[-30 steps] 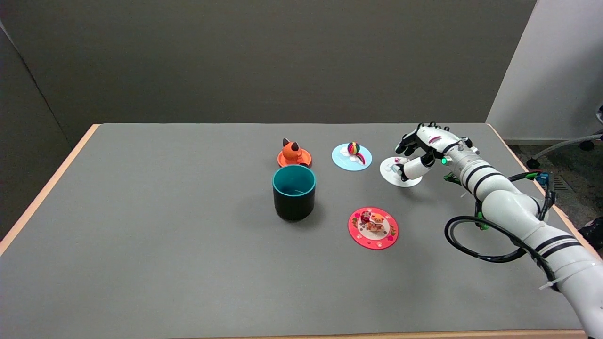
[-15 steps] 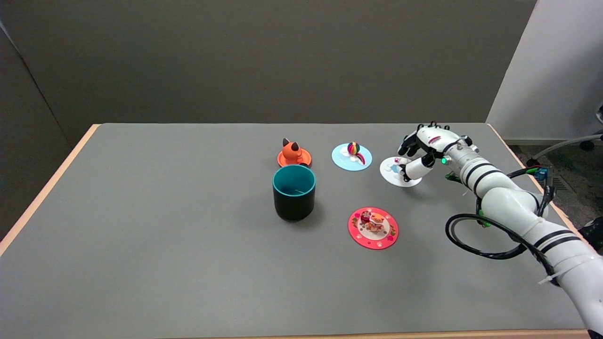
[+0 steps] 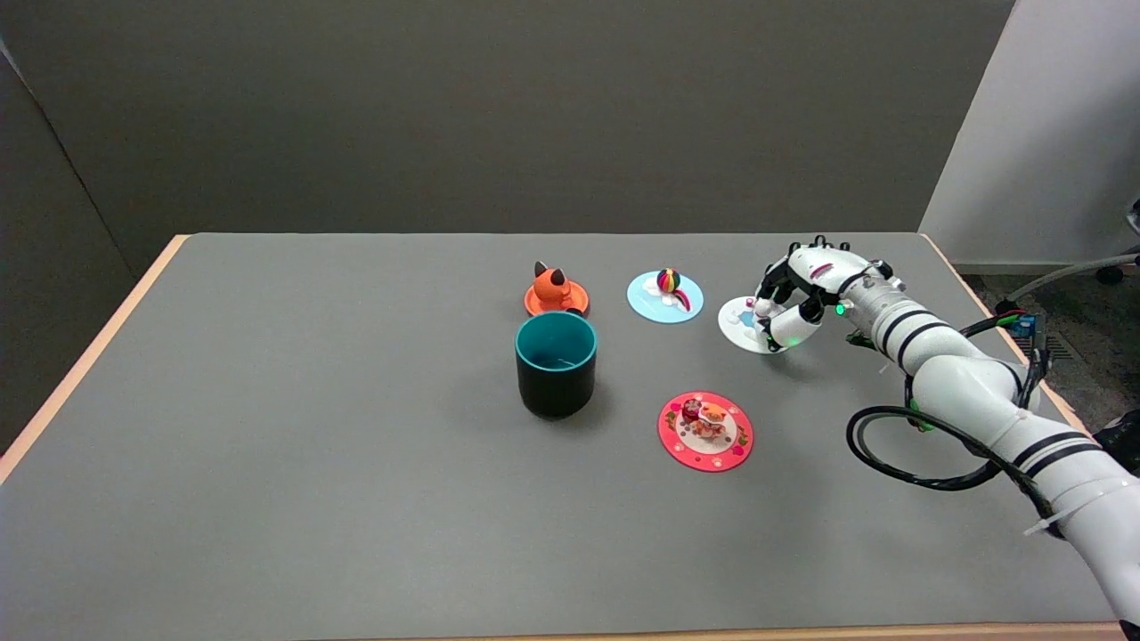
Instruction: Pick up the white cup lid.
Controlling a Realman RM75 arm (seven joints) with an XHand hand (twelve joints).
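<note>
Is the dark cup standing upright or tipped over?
Upright. The cup stands on its base on the table with its round teal mouth facing up, nothing covering it.

**Fingers curl down over the lid**

The right hand [image 3: 795,298] lowered its fingers [image 3: 771,287], spread above a second ago, and curled them toward the thumb over the white cup lid [image 3: 738,322]. Whether it gripped the lid, I couldn't tell.
</note>
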